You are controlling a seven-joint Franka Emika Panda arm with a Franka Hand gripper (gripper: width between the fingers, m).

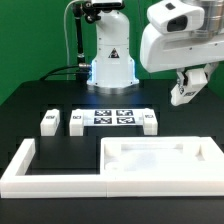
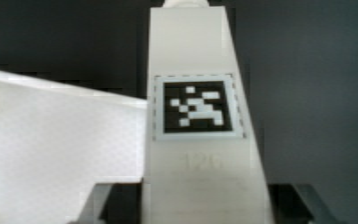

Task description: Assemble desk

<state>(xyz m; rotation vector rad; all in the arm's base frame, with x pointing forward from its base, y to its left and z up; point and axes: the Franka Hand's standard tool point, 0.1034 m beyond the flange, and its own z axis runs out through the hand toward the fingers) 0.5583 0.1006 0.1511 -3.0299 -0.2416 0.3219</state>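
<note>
The desk slab (image 1: 165,184) lies flat on the black tabletop (image 1: 30,100) at the front of the exterior view, toward that view's right, with its rimmed side up. A low white fence (image 1: 28,172) sits just beside it on the exterior view's left. Behind the slab, three legs rest on the tabletop in a row. One (image 1: 48,121) stands apart on the exterior view's left, and the other two (image 1: 77,121) (image 1: 148,121) sit at either end of the marker board (image 1: 112,118). The fourth leg (image 1: 183,95) hangs in the air under the arm (image 1: 175,35), tilted, above the tabletop near the slab's far right corner. In the wrist view the dark fingers (image 2: 119,205) are clamped on the two sides of this leg (image 2: 197,60), whose tagged face points at the camera. A blurred white surface (image 2: 51,135) lies below it, and I cannot tell which part it is.
</note>
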